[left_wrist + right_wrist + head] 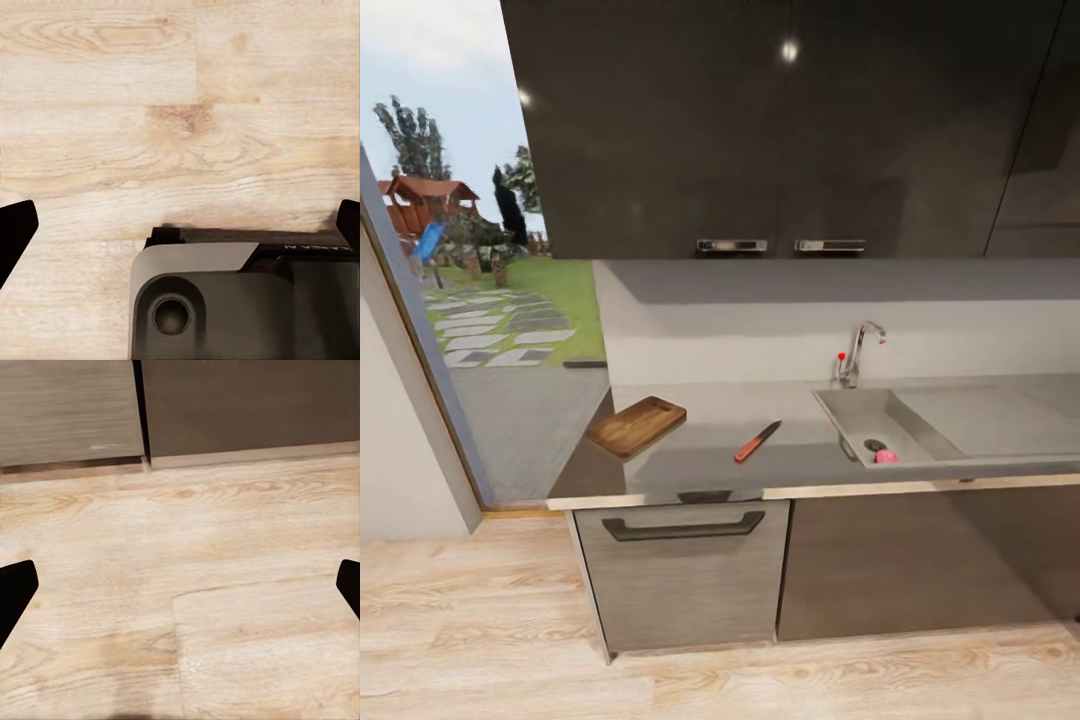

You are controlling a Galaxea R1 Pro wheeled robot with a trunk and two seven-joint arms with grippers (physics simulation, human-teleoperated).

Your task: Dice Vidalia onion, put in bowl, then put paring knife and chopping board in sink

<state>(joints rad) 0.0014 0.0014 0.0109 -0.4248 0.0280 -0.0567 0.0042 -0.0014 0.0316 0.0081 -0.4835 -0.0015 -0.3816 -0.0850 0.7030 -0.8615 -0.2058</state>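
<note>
In the head view the pinkish Vidalia onion (pixel 886 456) lies in the sink (pixel 920 425) basin beside the round drain. The brown chopping board (pixel 637 426) rests at the left end of the grey countertop (pixel 710 465). The paring knife (pixel 757 441), red-handled with a dark blade, lies between board and sink. The bowl is out of view. My left gripper (pixel 180 225) hangs open above the wooden floor, with my robot base below it. My right gripper (pixel 180 585) is open too, pointed at the floor in front of the cabinets, nothing between its fingers.
A chrome tap (pixel 857 350) with red knob stands behind the basin. Dark upper cabinets (pixel 780 130) hang above the counter. A drawer with a dark handle (pixel 682 527) sits under the board. A glass door (pixel 480 300) to the garden is at the left.
</note>
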